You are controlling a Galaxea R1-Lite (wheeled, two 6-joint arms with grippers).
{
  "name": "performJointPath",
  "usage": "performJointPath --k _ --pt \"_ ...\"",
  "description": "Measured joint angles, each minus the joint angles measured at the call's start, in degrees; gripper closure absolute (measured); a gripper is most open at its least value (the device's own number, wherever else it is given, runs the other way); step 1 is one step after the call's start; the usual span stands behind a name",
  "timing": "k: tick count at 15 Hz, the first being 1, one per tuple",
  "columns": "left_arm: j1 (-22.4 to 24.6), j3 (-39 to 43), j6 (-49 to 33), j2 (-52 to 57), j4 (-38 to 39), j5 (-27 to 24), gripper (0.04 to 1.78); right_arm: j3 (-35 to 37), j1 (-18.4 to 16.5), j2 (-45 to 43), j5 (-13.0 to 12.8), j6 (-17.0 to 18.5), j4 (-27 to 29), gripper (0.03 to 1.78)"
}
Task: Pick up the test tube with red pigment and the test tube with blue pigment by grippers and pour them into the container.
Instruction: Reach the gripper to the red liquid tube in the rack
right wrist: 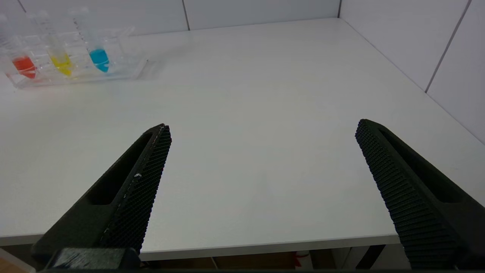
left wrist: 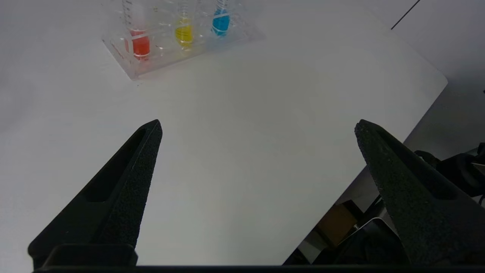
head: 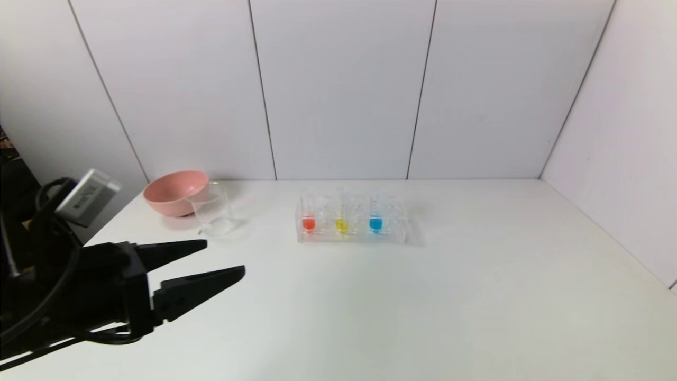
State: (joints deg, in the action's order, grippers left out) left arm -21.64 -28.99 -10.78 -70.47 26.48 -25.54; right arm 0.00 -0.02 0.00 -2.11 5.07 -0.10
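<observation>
Left gripper (head: pixel 226 259) over the near-left part of the white tabletop (head: pixel 476 296), fingers (left wrist: pixel 129 182) spread wide, nothing between them. Ahead of those fingertips and well apart from them: clear rack (head: pixel 351 235) with three upright tubes. In the rack, test tube with red pigment (head: pixel 309 217) at the end closest to the left fingers, yellow-liquid tube (head: pixel 342 218) in the middle, test tube with blue pigment (head: pixel 376 216) at the far end. Container (head: pixel 212 209), clear glass with nothing visible inside, beyond the left fingers and to the left of the rack, standing upright just in front of a pink bowl (head: pixel 174 191), possibly touching it. Right gripper (right wrist: pixel 263 127) out of the head view, low at the near edge of the tabletop, fingers (right wrist: pixel 136 197) likewise wide apart and holding nothing. From the right fingers, rack far ahead and off to the left side, blue tube closest, red farthest.
</observation>
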Motion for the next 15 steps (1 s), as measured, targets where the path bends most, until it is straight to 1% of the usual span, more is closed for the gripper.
performJointPath --k 1,3,5,7,10,12,13,15 --pt "-3.4 -1.2 -0.1 -4.1 1.3 4.2 0.04 0.0 0.0 0.0 0.0 0.0 0.0 0.04" --pt "-9.5 -4.2 -0.4 -13.3 5.5 14.7 0.04 0.0 0.0 0.0 0.0 0.0 0.0 0.04" --pt "-14.2 -8.5 -0.5 -22.8 10.3 26.8 0.04 0.0 0.0 0.0 0.0 0.0 0.0 0.04" --pt "-17.2 -14.6 -0.6 -31.7 13.5 40.1 0.04 0.0 0.0 0.0 0.0 0.0 0.0 0.04" --pt "-19.3 -22.9 -0.6 -41.0 15.4 57.0 0.04 0.0 0.0 0.0 0.0 0.0 0.0 0.04" --pt "-19.6 -25.8 -0.1 -44.8 17.3 64.6 0.04 0.0 0.0 0.0 0.0 0.0 0.0 0.04" --pt "-19.7 -26.7 0.0 -46.2 17.5 66.9 0.04 0.0 0.0 0.0 0.0 0.0 0.0 0.04" --pt "-19.5 -28.0 -0.1 -48.0 17.8 67.2 0.04 0.0 0.0 0.0 0.0 0.0 0.0 0.04"
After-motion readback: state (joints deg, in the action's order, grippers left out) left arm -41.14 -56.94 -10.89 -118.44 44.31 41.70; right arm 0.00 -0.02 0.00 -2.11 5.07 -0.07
